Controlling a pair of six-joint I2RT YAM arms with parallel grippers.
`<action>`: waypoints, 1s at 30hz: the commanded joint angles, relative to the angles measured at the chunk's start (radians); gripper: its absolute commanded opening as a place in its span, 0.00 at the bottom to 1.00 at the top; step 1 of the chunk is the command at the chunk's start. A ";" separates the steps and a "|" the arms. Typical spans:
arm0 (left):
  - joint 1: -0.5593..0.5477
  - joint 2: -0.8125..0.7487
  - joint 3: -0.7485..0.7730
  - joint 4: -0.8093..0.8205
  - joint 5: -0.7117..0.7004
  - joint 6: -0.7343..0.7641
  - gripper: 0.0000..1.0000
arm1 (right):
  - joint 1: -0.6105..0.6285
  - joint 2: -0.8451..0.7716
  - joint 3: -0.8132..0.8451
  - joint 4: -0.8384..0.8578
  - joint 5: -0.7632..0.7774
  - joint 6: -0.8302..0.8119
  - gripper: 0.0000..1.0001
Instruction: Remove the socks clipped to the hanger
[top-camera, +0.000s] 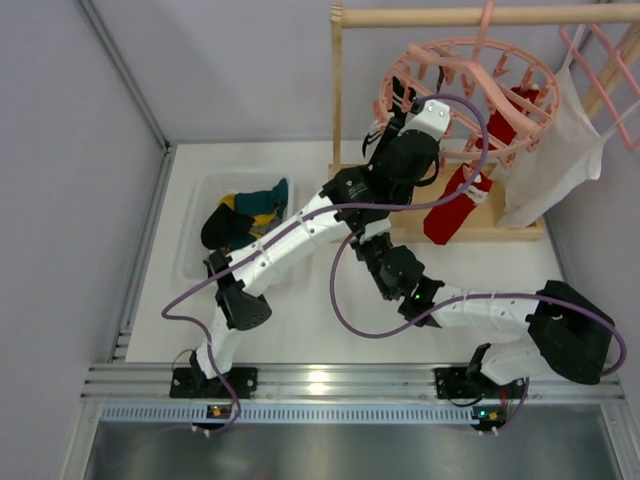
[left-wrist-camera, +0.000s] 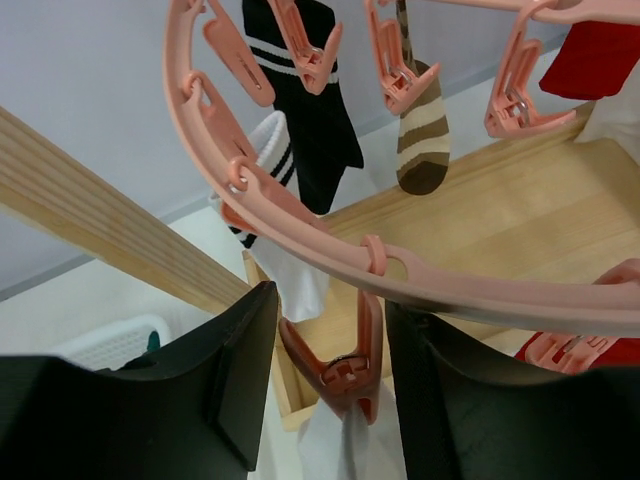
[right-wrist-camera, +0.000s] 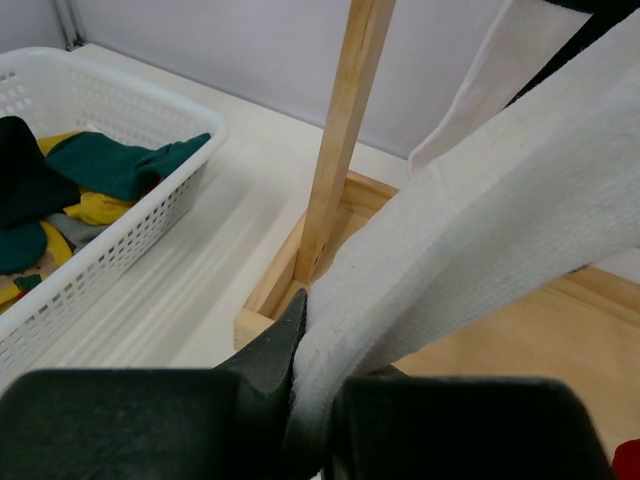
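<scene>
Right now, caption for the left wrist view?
Open left jaws straddle a pink clip holding a white sock on the hanger.

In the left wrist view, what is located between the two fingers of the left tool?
A pink clip of the hanger, gripping a white sock; the open left tool straddles it. The left wrist view shows this.

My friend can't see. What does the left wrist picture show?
The left gripper, open, straddles a pink clip holding a white sock under the pink hanger. Behind hang a black striped sock and a brown striped sock.
</scene>
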 joint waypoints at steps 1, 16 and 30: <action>0.007 -0.001 0.039 0.055 0.012 0.016 0.51 | 0.030 0.019 0.048 -0.019 -0.015 -0.003 0.00; 0.025 -0.039 -0.013 0.077 0.050 -0.007 0.36 | 0.049 -0.093 -0.093 -0.030 -0.035 0.070 0.00; 0.036 -0.321 -0.274 0.080 0.085 -0.132 0.98 | 0.032 -0.432 -0.196 -0.350 -0.137 0.195 0.00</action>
